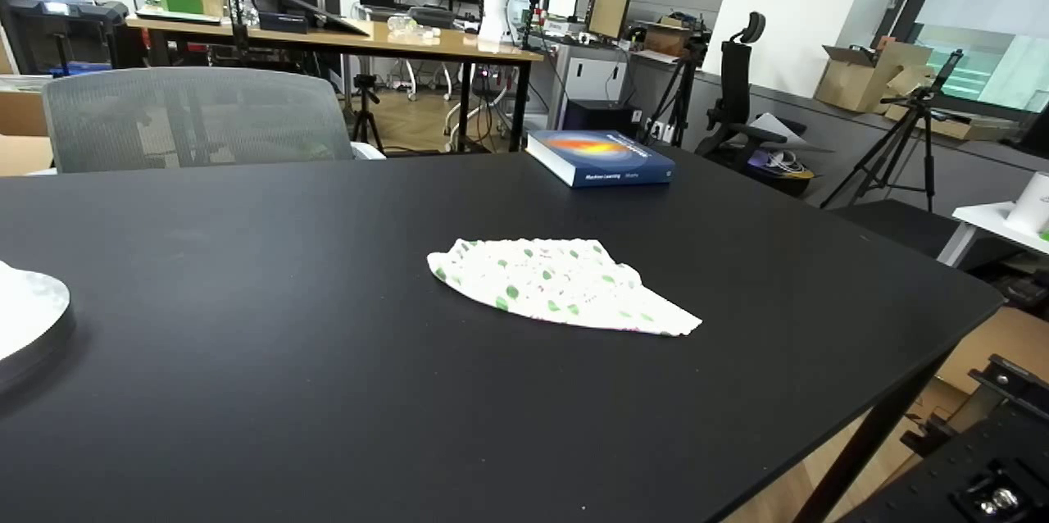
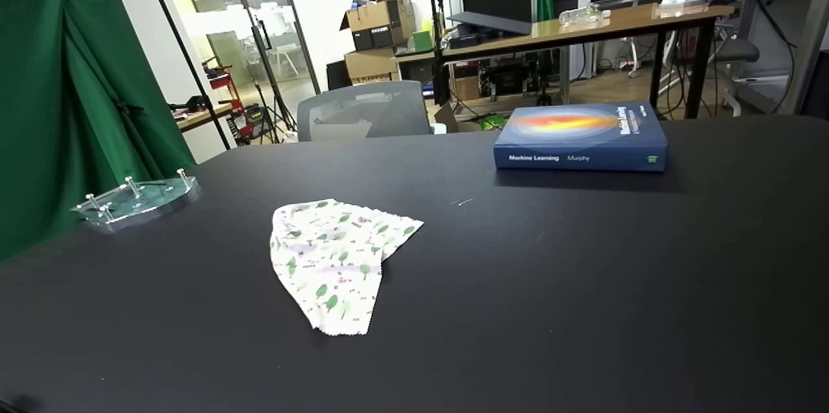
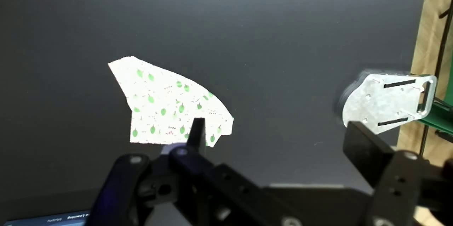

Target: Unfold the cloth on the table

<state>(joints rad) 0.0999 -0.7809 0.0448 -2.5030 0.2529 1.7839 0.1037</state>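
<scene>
Bright, w/ cloth slightly overexp. in wrist view.

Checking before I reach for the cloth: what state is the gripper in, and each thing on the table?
Gripper: open, holding nothing.
Cloth: folded over unevenly, not spread out, lying on the table.
Book: closed, lying flat, front cover up.
Slotted plate: lying flat, one end showing past the table's edge in the wrist view.
</scene>
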